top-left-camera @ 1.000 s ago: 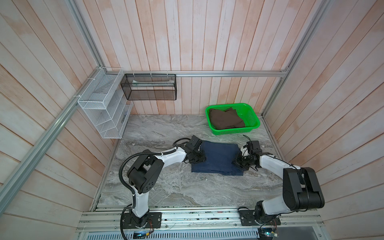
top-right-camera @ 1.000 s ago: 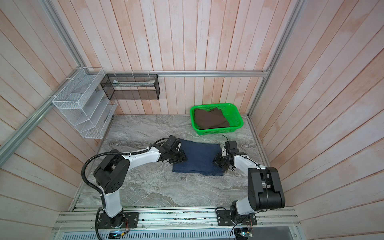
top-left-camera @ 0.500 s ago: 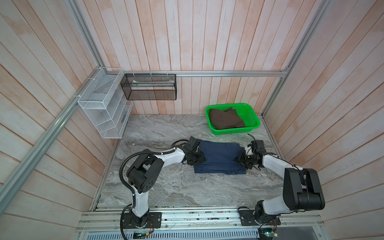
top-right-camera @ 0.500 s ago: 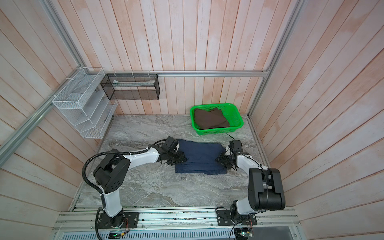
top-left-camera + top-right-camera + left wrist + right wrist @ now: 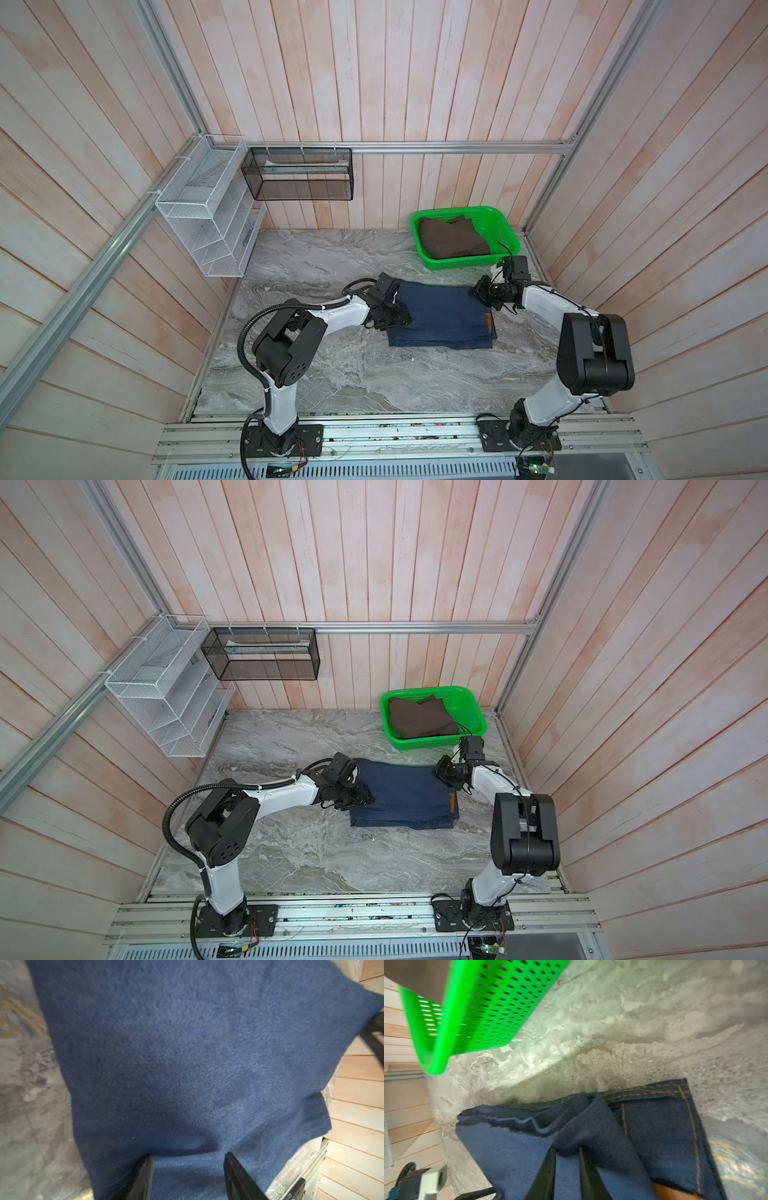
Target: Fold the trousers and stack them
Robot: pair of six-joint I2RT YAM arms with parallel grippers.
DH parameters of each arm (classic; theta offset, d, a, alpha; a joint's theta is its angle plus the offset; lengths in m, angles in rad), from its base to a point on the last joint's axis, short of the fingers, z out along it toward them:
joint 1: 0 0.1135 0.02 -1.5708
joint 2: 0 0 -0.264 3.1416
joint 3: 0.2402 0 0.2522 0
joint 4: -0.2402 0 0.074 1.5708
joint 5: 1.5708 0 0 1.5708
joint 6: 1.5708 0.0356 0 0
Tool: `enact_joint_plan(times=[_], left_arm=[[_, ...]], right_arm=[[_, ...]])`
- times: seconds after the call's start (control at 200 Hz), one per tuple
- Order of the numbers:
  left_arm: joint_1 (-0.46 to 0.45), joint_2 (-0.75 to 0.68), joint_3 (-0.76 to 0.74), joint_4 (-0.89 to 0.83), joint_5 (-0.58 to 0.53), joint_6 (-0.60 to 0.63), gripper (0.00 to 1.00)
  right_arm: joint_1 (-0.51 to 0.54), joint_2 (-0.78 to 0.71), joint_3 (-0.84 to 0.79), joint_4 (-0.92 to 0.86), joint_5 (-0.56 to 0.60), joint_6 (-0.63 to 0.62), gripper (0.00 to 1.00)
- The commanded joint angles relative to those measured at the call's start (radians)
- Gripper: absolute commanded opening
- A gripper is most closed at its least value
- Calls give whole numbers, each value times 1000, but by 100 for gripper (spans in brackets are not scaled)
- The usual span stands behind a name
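The trousers (image 5: 440,320) lie folded mid-frame on the desk (image 5: 332,374). The left fingers (image 5: 141,1178) rest released on them. The right fingers (image 5: 546,1174) meet a raised fold; I cannot tell whether they grasp it.

Matt woven denim trousers (image 5: 440,316) on veined stone-look table (image 5: 332,374) — glossy perforated plastic basket (image 5: 465,262).

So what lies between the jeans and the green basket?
Only bare marble tabletop separates the jeans from the basket; both top views and the right wrist view show it.
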Motion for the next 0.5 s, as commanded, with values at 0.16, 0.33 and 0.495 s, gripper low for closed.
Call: enact_joint_plan(times=[0.16,0.33,0.495], left_arm=[[-22,-40,42,-58,-56,34,61],[-167,-32,257,-268,-339,-1,65],[-283,108,538,-521,-593,-71,73]], right_arm=[[-29,-16,-42,8,43,3,25],[-29,-171,-27,-11,16,12,41],[-40,-281,0,-81,48,13,45]])
